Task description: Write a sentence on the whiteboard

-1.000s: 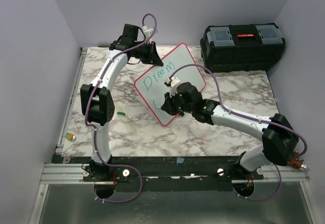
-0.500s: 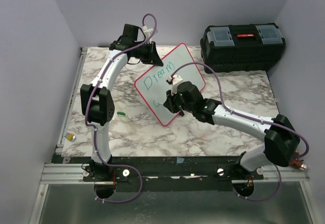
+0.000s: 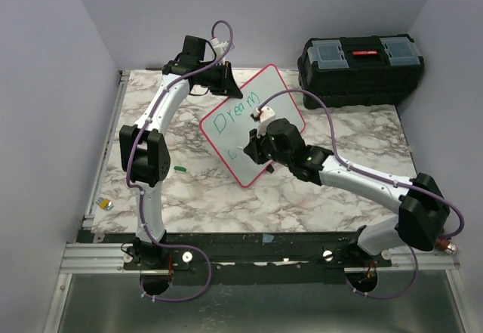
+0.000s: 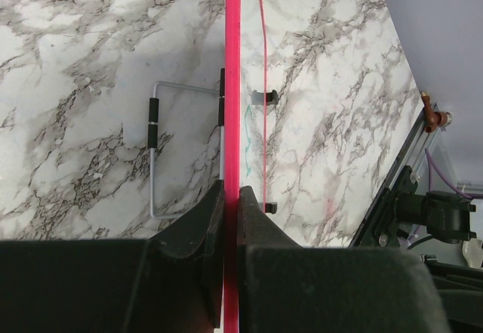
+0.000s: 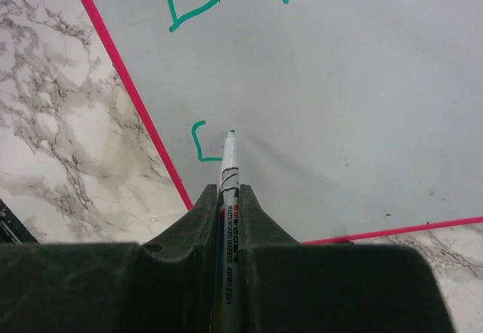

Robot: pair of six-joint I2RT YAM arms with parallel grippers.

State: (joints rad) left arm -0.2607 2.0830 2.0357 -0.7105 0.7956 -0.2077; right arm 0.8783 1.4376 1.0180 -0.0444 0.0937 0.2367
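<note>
The whiteboard [image 3: 264,100], white with a red-pink rim, stands tilted on the marble table. My left gripper [image 3: 226,82] is shut on its top-left rim; in the left wrist view the rim [image 4: 232,76] runs edge-on between the shut fingers of that gripper [image 4: 232,194]. The sentence [image 3: 229,117] reads "Dream" in green, with a small "c" [image 5: 198,143] starting a second line. My right gripper [image 5: 229,191] is shut on a white marker [image 5: 229,168]. Its green tip rests on the board [image 5: 355,99] just right of the "c".
A black toolbox [image 3: 361,60] sits at the back right. A green marker cap [image 3: 179,168] lies on the table left of the board. A small yellow and silver object [image 3: 106,204] is at the left edge. A wire stand [image 4: 154,159] shows behind the board.
My right gripper has moved up a little at the board's lower part. The left arm and the board have not moved.
</note>
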